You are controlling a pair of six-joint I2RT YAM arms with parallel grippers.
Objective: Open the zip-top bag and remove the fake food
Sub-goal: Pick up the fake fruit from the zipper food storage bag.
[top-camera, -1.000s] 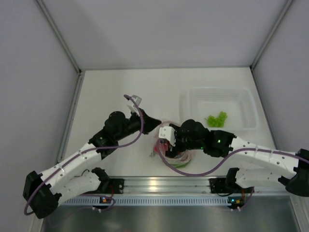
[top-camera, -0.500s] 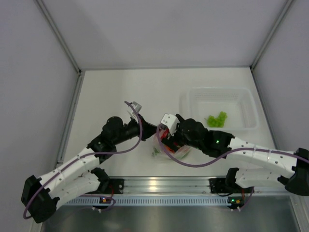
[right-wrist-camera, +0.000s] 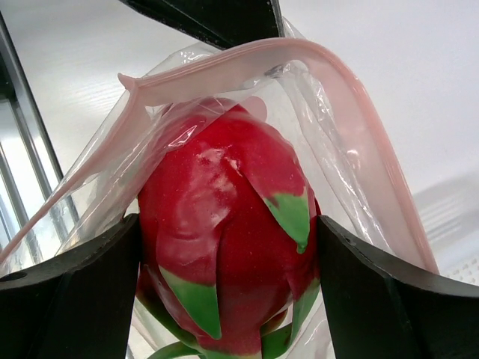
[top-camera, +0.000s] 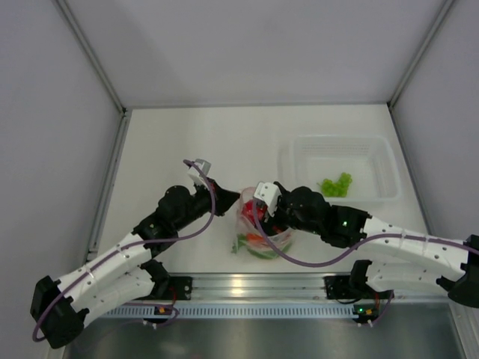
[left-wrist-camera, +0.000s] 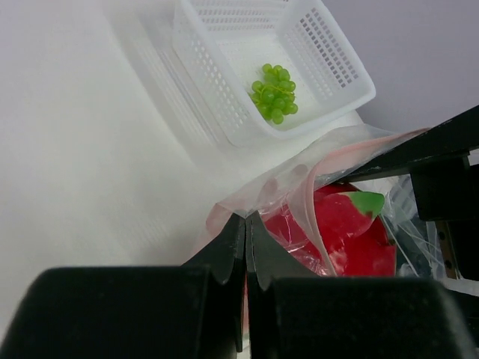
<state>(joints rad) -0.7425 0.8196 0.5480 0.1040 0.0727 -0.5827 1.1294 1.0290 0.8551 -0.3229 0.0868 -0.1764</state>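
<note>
The zip-top bag (top-camera: pixel 263 238) stands on the table between both arms, its pinkish zip strip (right-wrist-camera: pixel 247 56) arched open. My left gripper (left-wrist-camera: pixel 245 218) is shut on the bag's edge (left-wrist-camera: pixel 299 176) and holds it up. In the bag's mouth sits the fake food's magenta dragon fruit (right-wrist-camera: pixel 224 232) with green tips. My right gripper (right-wrist-camera: pixel 228 254) holds it, one finger against each side. In the top view the right gripper (top-camera: pixel 259 215) reaches into the bag from the right, and the left gripper (top-camera: pixel 236 200) is at the bag's upper left. Orange and green pieces show low in the bag.
A white perforated basket (top-camera: pixel 290 161) stands at the right rear with a bunch of green toy grapes (top-camera: pixel 334 185) inside; the left wrist view shows the basket (left-wrist-camera: pixel 247 138) beyond the bag. The aluminium rail (top-camera: pixel 247 288) runs along the near edge just in front of the bag.
The bag was already standing with its mouth pulled up. The left gripper shifted slightly toward the left, the right one toward the rear, and the red fruit shows more.
</note>
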